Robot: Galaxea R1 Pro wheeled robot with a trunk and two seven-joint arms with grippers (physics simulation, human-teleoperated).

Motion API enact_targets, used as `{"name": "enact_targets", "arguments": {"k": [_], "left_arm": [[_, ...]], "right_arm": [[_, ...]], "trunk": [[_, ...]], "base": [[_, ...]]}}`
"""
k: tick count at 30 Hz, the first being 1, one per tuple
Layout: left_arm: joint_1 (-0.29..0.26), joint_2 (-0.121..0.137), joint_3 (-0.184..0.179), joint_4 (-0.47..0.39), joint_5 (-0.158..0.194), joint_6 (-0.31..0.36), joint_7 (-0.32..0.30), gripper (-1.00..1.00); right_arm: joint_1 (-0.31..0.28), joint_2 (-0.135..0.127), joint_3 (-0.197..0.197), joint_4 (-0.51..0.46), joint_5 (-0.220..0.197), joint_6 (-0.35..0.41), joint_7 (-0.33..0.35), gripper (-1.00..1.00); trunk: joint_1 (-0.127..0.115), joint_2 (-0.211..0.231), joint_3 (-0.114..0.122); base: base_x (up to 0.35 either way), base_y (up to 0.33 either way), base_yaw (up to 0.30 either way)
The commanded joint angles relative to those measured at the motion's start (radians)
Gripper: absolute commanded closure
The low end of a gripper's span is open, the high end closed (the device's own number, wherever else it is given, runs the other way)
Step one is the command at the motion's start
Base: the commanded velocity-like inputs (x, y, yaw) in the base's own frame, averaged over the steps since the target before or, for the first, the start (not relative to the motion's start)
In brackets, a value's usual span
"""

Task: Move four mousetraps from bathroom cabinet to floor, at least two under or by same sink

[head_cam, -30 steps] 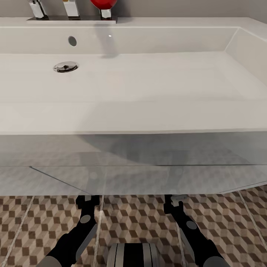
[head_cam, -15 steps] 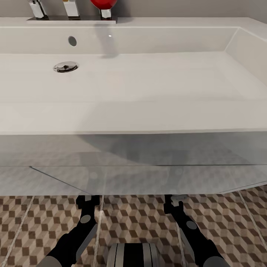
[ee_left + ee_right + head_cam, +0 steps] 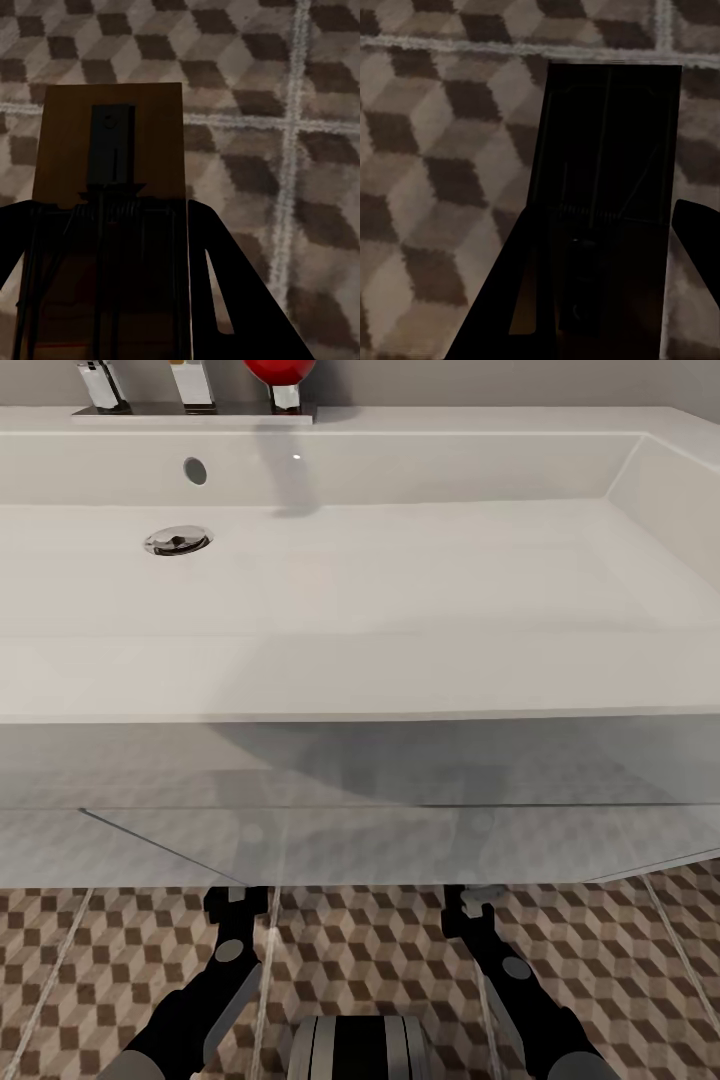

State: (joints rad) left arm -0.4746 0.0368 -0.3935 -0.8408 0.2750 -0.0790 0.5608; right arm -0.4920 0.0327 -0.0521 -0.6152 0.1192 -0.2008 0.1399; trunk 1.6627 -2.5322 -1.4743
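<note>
Both gripper tips are hidden beneath the sink (image 3: 360, 690) front edge; each wrist-view mousetrap (image 3: 109, 217) is frame-cut, shadowed.

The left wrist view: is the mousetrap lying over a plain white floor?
No, the mousetrap between the left hand's fingers is seen against brown and beige cube-pattern tiles with pale grout lines.

we saw the head view bright and even, a soft shadow under the sink (image 3: 400, 660) rim. both wrist views were dim and blurry, the mousetraps (image 3: 109, 217) nearly silhouetted.
</note>
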Motion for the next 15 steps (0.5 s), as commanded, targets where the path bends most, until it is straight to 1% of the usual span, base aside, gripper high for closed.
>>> {"name": "enact_targets", "arguments": {"k": [1,4,7,9,12,15], "left_arm": [[-0.001,0.002,-0.007,0.0,0.008,-0.004,0.009,1.0],[-0.001,0.003,-0.006,0.002,0.007,-0.002,0.008,1.0],[-0.001,0.006,-0.005,0.005,0.007,-0.001,0.008,1.0],[-0.001,0.008,0.003,0.008,0.007,-0.001,0.007,1.0],[-0.001,0.007,0.017,0.013,0.007,-0.001,0.007,1.0],[-0.002,0.005,0.022,0.027,0.007,-0.002,-0.004,1.0]], "right_arm": [[-0.001,0.001,-0.006,0.001,0.01,-0.003,0.004,1.0],[-0.002,0.001,-0.007,0.007,0.01,-0.002,-0.005,1.0],[-0.012,0.001,-0.007,0.031,0.01,-0.002,-0.042,1.0],[-0.032,0.001,-0.007,0.063,0.011,-0.002,-0.066,1.0],[-0.046,0.001,-0.006,0.09,0.012,-0.003,-0.078,1.0],[-0.05,0.001,-0.005,0.101,0.013,-0.002,-0.082,1.0]], "trunk": [[0.0,0.0,-0.001],[0.0,0.0,-0.001],[0.0,0.0,-0.001],[0.0,0.0,-0.001],[0.0,0.0,-0.001],[0.0,0.0,-0.001]], "base": [[0.0,0.0,0.0],[0.0,0.0,0.0],[0.0,0.0,0.0],[0.0,0.0,0.0],[0.0,0.0,0.0],[0.0,0.0,0.0]]}}
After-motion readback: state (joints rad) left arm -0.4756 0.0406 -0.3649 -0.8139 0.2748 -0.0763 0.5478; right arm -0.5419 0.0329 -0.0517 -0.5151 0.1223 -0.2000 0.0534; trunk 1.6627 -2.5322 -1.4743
